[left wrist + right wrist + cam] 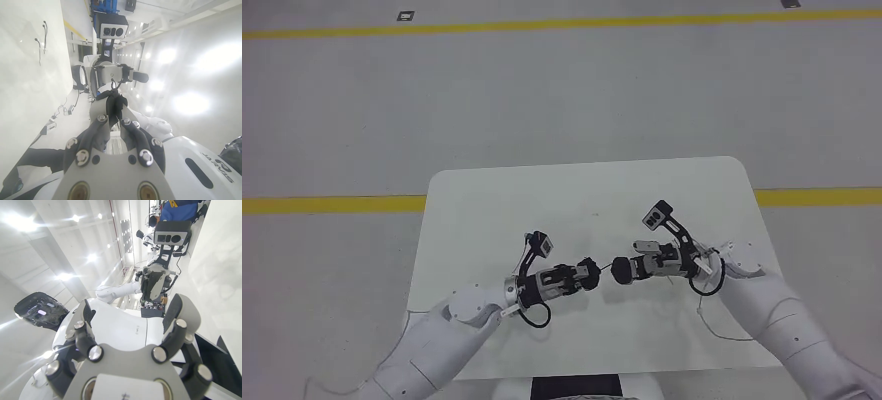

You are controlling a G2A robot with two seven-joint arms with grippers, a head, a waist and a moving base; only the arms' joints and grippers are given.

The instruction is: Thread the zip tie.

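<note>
Above the near middle of the surface (542, 200), my two tools face each other, tip to tip and just apart. The left tool (589, 272) is on the left and the right tool (622, 270) on the right. What the coming move turns on is that short left-to-right line between them. The zip tie (113, 86) sits in the left tool, which is pinched narrow on it amid a dark bundle at its tips. Thin black ends poke out to the right, straight at the right tool. I judge its long axis to run roughly along that same line, though the strands are too fine for me to be sure which end is the head. The right tool stands wide with nothing between its fingers (174, 308), and it is the free one closest to those ends. Both forearms come in from the near corners, wrists held about level over the surface. A few loose black strips (45, 36), likely spare ties, lie on the surface well away from both tools.
</note>
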